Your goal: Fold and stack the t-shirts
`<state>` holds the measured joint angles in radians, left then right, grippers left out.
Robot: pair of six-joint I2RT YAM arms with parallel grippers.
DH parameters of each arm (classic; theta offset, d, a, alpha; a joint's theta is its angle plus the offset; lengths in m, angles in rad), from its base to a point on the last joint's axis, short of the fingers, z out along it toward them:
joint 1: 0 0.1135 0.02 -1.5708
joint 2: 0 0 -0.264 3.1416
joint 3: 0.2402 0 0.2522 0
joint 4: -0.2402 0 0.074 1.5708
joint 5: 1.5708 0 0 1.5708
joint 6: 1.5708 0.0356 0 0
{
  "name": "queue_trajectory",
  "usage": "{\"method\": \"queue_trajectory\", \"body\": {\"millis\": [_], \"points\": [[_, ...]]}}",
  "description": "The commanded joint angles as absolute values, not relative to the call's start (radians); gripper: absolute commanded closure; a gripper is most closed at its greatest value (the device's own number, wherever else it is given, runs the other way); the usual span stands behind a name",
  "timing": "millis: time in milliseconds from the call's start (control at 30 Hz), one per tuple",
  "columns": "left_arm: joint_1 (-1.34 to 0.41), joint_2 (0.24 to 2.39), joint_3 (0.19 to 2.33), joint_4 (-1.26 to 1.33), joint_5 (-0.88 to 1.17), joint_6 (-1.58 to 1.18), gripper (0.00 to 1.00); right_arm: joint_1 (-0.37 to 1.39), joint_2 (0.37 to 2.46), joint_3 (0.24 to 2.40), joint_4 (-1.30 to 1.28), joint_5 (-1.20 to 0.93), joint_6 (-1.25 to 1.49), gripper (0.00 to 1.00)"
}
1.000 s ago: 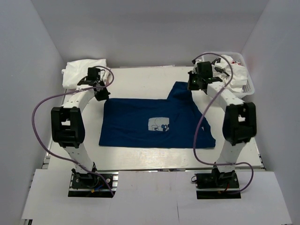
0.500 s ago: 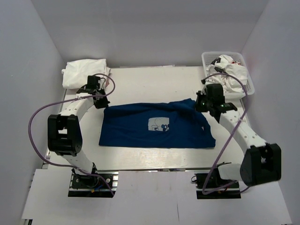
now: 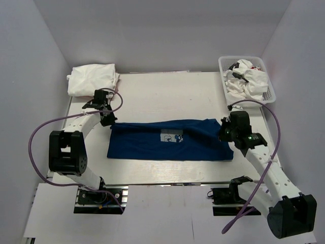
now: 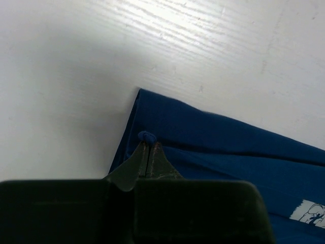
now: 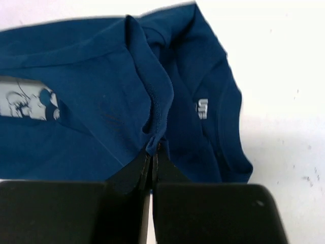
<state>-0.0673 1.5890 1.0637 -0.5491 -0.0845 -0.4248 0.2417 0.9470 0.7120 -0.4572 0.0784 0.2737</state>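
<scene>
The navy blue t-shirt (image 3: pixel 167 140) with a pale square print lies across the table's middle, its far edge folded toward the near edge. My left gripper (image 3: pixel 108 120) is shut on the shirt's far-left corner; in the left wrist view (image 4: pixel 147 145) a nub of blue cloth sticks out between the fingertips. My right gripper (image 3: pixel 225 133) is shut on the shirt's right end; in the right wrist view (image 5: pixel 154 150) it pinches a fold of blue hem (image 5: pixel 157 109). A white t-shirt (image 3: pixel 92 79) lies folded at the far left.
A white mesh basket (image 3: pixel 268 84) at the far right corner holds crumpled white tees, one with red marks (image 3: pixel 247 76). The white table (image 3: pixel 167 94) ends at grey walls on three sides. Purple cables loop beside both arms.
Both grippers have pulled the shirt's far edge toward the near side, folding it into a narrower band. The right arm swung from the far right down to the shirt's right end.
</scene>
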Motion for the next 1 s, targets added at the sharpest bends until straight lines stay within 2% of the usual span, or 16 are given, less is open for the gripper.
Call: {"method": "queue_trajectory", "body": {"millis": [0, 167, 200, 233, 267, 300, 333, 367, 400, 433, 500, 533, 600, 800, 833, 967], "points": [[-0.063, 1.502, 1.037, -0.546, -0.127, -0.446, 1.00, 0.241, 0.888, 0.677, -0.502, 0.069, 0.311, 1.00], [-0.063, 1.480, 0.977, -0.546, -0.127, -0.488, 0.99, 0.241, 0.864, 0.626, -0.514, 0.015, 0.334, 1.00], [-0.063, 1.480, 0.977, -0.558, -0.127, -0.498, 0.94, 0.242, 0.864, 0.620, -0.518, 0.011, 0.345, 1.00], [-0.063, 1.480, 0.968, -0.581, -0.136, -0.512, 0.85, 0.239, 0.859, 0.605, -0.534, -0.020, 0.359, 0.89], [-0.063, 1.480, 0.959, -0.594, -0.137, -0.524, 0.59, 0.242, 0.858, 0.589, -0.541, -0.024, 0.374, 0.82], [-0.063, 1.468, 0.959, -0.609, -0.146, -0.550, 0.47, 0.241, 0.854, 0.581, -0.552, -0.031, 0.382, 0.82], [-0.063, 1.459, 0.950, -0.627, -0.165, -0.570, 0.35, 0.241, 0.838, 0.572, -0.569, -0.049, 0.385, 0.70], [-0.063, 1.433, 0.950, -0.668, -0.176, -0.586, 0.17, 0.221, 0.827, 0.572, -0.598, -0.061, 0.396, 0.61], [-0.052, 1.416, 0.950, -0.693, -0.205, -0.613, 0.08, 0.241, 0.819, 0.577, -0.635, -0.093, 0.402, 0.52], [-0.052, 1.399, 0.978, -0.727, -0.233, -0.630, 0.00, 0.241, 0.796, 0.621, -0.662, -0.101, 0.411, 0.36], [-0.052, 1.352, 1.017, -0.831, -0.317, -0.679, 0.00, 0.241, 0.772, 0.649, -0.736, -0.100, 0.405, 0.29], [-0.052, 1.339, 1.060, -0.882, -0.334, -0.692, 0.00, 0.241, 0.761, 0.691, -0.741, -0.094, 0.397, 0.20], [-0.052, 1.316, 1.115, -0.894, -0.328, -0.692, 0.00, 0.238, 0.762, 0.725, -0.732, -0.081, 0.368, 0.10], [-0.063, 1.330, 1.115, -0.714, -0.071, -0.635, 0.00, 0.241, 0.924, 0.752, -0.500, -0.167, 0.379, 0.10], [-0.072, 1.350, 1.102, -0.659, 0.022, -0.635, 0.00, 0.241, 0.948, 0.758, -0.444, -0.198, 0.386, 0.10], [-0.072, 1.423, 1.031, -0.514, 0.199, -0.635, 0.00, 0.253, 1.095, 0.814, -0.429, -0.221, 0.353, 0.10]]}}
